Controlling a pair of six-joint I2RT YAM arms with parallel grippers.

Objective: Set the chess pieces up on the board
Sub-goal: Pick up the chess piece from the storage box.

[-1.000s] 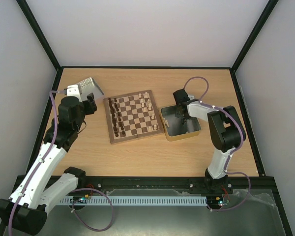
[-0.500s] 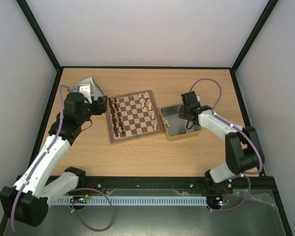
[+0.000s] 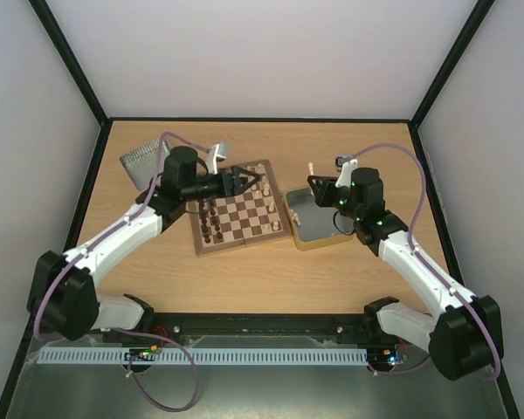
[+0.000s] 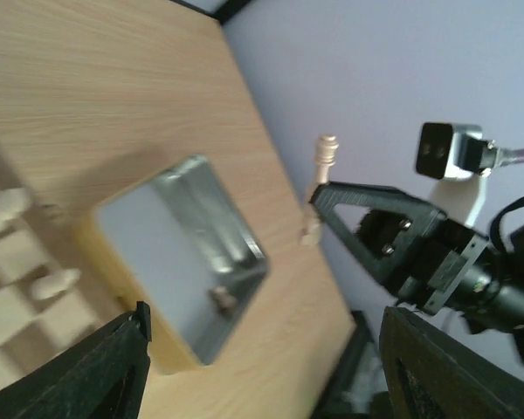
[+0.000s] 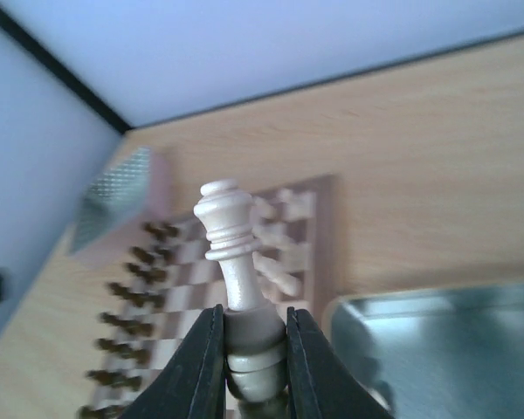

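The board [image 3: 236, 218] lies mid-table, with dark pieces [image 3: 208, 211] along its left side and several cream chess pieces [image 3: 265, 188] along its right side. My right gripper [image 3: 315, 184] is shut on a tall cream piece [image 3: 310, 168], held upright above the far left corner of the gold tin [image 3: 323, 234]. In the right wrist view the piece [image 5: 230, 244] stands between the fingers [image 5: 203, 358], with the board [image 5: 179, 301] beyond. My left gripper [image 3: 253, 182] is open and empty above the board's far edge. Its view shows the held piece [image 4: 322, 162] and one small piece [image 4: 223, 299] in the tin [image 4: 244, 231].
A second metal tin [image 3: 141, 161] lies at the far left of the table and shows in the right wrist view [image 5: 113, 205]. The two grippers face each other about a tin's width apart. Black frame rails edge the table.
My left arm swung right from the far-left tin to over the board's far edge. My right gripper rose out of the gold tin holding a cream piece.
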